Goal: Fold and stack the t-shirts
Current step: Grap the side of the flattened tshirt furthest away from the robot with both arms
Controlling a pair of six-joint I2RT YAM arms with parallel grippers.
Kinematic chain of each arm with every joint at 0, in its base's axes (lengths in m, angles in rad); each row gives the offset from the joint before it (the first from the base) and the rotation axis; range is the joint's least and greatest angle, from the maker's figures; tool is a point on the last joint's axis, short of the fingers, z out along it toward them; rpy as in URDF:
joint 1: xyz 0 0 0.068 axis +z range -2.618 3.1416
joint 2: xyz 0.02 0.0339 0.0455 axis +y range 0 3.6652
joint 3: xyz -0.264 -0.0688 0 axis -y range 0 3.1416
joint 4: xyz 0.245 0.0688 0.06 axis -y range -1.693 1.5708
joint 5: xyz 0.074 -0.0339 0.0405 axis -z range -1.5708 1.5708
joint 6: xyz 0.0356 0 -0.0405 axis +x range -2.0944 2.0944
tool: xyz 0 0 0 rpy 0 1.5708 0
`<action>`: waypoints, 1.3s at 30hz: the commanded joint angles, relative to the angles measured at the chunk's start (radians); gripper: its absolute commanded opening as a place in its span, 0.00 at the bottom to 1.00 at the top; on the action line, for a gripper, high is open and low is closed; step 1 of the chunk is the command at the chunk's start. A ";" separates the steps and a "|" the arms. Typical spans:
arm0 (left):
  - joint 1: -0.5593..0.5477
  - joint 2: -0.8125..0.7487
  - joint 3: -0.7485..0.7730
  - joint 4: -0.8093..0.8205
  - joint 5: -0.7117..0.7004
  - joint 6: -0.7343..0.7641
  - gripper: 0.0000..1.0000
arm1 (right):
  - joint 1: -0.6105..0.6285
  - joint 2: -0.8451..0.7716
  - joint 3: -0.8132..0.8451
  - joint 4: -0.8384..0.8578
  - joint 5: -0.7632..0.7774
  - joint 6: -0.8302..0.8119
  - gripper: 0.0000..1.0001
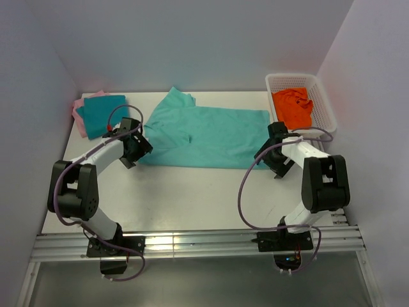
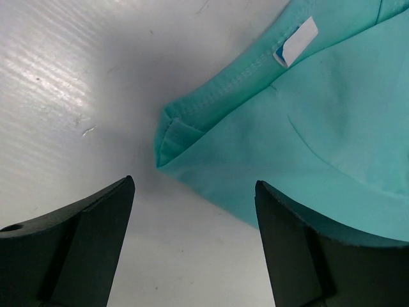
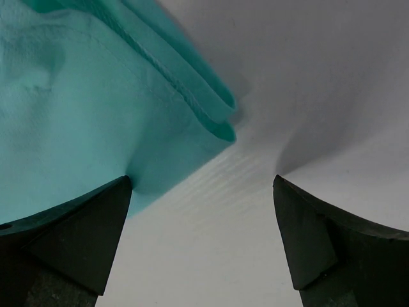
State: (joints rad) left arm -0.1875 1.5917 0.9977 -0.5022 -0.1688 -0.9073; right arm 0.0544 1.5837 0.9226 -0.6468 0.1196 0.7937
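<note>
Teal tee is folded and sits on the pink tee at the worktop's far-left corner. Mint tee is mid-worktop and looks only part-folded: finish it, then stack. Left fingers and right fingers are spread and empty, one pair at each near corner.

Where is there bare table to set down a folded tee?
The near strip between the mint-green t-shirt and the arm bases is bare. Crowded: the far-left corner with the teal t-shirt on the pink t-shirt, and the basket far right.
</note>
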 commanded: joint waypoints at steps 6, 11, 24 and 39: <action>-0.003 0.099 0.061 0.044 0.028 -0.013 0.74 | -0.008 0.119 0.071 0.042 0.063 0.004 0.83; -0.003 0.116 0.039 0.056 0.026 -0.018 0.53 | -0.013 0.140 0.076 0.039 0.089 -0.001 0.39; -0.003 0.044 0.015 -0.015 -0.020 -0.039 0.00 | -0.019 0.060 0.071 -0.039 0.080 -0.010 0.00; -0.032 -0.507 -0.258 -0.326 -0.021 -0.223 0.00 | -0.018 -0.361 -0.232 -0.204 -0.061 0.053 0.00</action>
State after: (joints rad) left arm -0.2070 1.1675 0.7654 -0.7177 -0.1665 -1.0718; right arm 0.0456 1.3056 0.7174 -0.7734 0.0704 0.8257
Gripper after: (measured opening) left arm 0.022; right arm 0.009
